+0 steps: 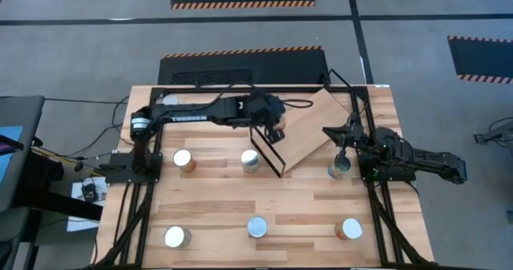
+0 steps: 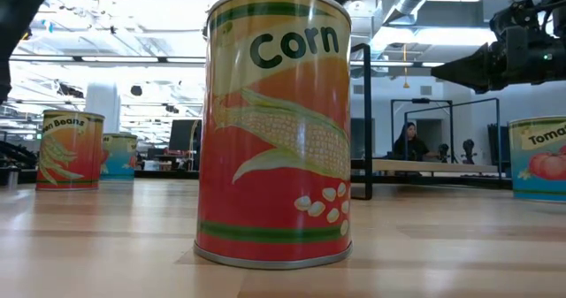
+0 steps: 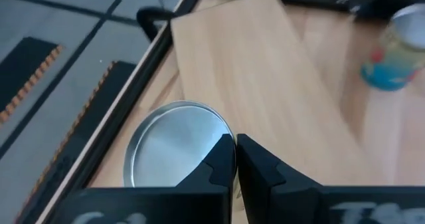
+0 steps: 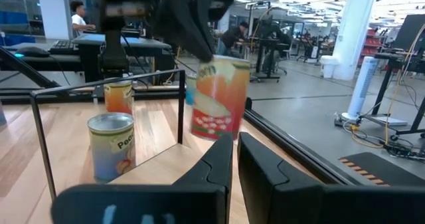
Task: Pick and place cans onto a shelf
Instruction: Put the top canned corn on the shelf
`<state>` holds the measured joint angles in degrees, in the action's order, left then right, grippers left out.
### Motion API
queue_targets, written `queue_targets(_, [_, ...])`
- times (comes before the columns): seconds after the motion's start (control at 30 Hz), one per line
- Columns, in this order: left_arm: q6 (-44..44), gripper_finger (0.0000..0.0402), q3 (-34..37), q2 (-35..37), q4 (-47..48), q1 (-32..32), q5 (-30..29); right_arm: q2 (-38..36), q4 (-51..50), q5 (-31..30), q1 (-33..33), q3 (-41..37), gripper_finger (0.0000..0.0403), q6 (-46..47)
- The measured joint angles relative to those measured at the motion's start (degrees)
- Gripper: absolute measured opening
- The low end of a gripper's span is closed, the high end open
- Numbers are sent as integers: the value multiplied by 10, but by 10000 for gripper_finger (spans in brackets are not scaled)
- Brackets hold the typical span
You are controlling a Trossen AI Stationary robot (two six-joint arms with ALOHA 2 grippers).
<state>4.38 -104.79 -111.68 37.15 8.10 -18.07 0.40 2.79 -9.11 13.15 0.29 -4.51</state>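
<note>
My left gripper (image 1: pixel 276 129) is over the light-wood shelf (image 1: pixel 309 134) and is shut on an orange can (image 4: pixel 216 98), whose silver top (image 3: pixel 174 151) shows in the left wrist view. The shelf lies askew at the table's far side, its black wire frame (image 1: pixel 268 151) at the near left end. Other cans stand upright on the table: two in the middle row (image 1: pixel 183 159) (image 1: pixel 251 161), one by the right arm (image 1: pixel 340 168), three near the front edge (image 1: pixel 256 226). My right gripper (image 1: pixel 333 134) is held slightly open at the right, holding nothing. My left gripper pinches the can's top rim (image 3: pixel 220 141) between its two fingertips, one finger over the lid and one outside the wall. The fingers come slanting down from the table's left. The can hangs tilted below them, clear of the shelf board (image 4: pixel 179 164).
A Corn can (image 2: pixel 274 130) stands close to the low camera, with a bean can and a blue-and-yellow can at its left and a tomato can (image 2: pixel 539 156) at its right. A peach can (image 4: pixel 111 147) stands behind the wire frame (image 4: pixel 106 84). People sit in the room beyond.
</note>
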Motion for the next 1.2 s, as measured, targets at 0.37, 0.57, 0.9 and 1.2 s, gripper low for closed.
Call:
queue_targets(0.37, [78,0,-9,-29,15,-8,12,0,-1,0,0,0,49,0])
queue_targets(0.57, [100,0,-9,-29,11,-28,-9,0,-1,0,0,0,49,0])
queue_targets(0.9, [133,0,13,-29,6,-31,-38,0,-1,1,0,0,49,0])
queue_targets(1.2, [140,0,21,-28,10,-28,-38,0,-1,1,0,0,49,0])
